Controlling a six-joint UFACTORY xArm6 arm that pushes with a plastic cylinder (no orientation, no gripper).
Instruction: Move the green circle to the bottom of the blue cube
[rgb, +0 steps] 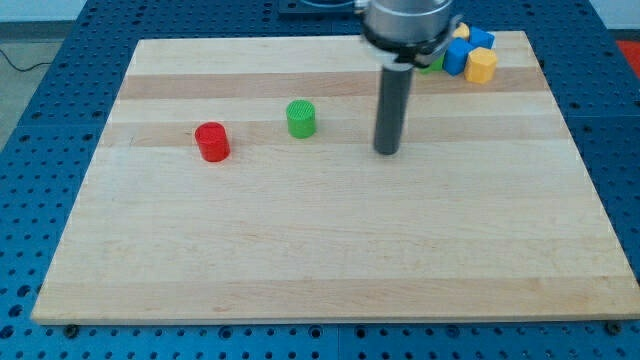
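At the view's left of the desk (150, 250) stands a red cylinder (212, 142), and to its right, a little nearer the view's top, the green circle (301, 118). Further right my tip (387, 151) rests on bare wood, well apart from the green circle and slightly lower in the view. There are no fingers on this rod, so nothing is grasped. At the top right, the blue cube (457, 56) sits clustered with a yellow block (482, 65), another blue block (481, 39) and a partly hidden green block (432, 64). The push seems hardly begun: the circle lies far from the cube.
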